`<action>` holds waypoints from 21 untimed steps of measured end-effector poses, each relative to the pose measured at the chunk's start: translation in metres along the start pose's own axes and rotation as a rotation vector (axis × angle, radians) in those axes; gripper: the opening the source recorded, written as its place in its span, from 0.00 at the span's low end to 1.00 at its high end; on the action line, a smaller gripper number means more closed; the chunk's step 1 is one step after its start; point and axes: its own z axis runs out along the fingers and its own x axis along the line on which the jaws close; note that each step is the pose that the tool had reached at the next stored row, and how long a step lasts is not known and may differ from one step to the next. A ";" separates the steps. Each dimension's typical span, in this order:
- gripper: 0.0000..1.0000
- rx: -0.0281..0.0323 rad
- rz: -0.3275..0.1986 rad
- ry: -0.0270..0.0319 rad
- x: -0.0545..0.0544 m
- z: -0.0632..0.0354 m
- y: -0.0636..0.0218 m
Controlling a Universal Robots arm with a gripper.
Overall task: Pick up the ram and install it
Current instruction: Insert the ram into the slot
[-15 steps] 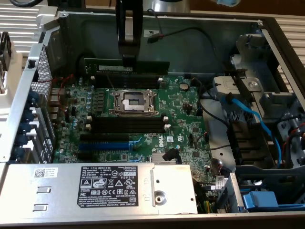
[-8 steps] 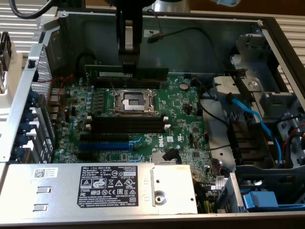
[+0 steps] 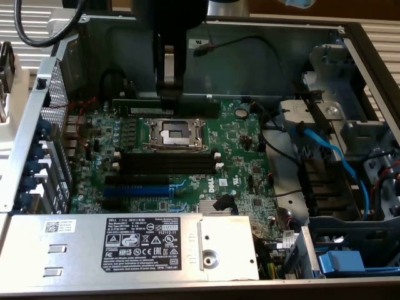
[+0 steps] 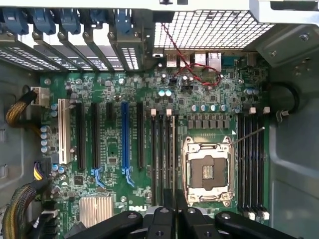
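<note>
ram (image 3: 140, 107) | long dark-green strip | on edge, level | just beside CPU socket (image 3: 174, 132), far side

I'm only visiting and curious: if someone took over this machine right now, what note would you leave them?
Gripper: shut on the ram, holding it near its middle.
Ram: level, held above the motherboard, close to the processor socket.
Done: the pick-up.
Left: the install. The black memory slots beside the socket look empty, and the ram is in none of them.
</note>
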 end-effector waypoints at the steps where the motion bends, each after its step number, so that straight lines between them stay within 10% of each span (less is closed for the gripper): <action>1: 0.12 -0.0001 0.000 0.0000 0.000 0.0019 -0.0004; 21: 0.12 -0.0020 -0.005 0.0000 0.004 0.0328 -0.0031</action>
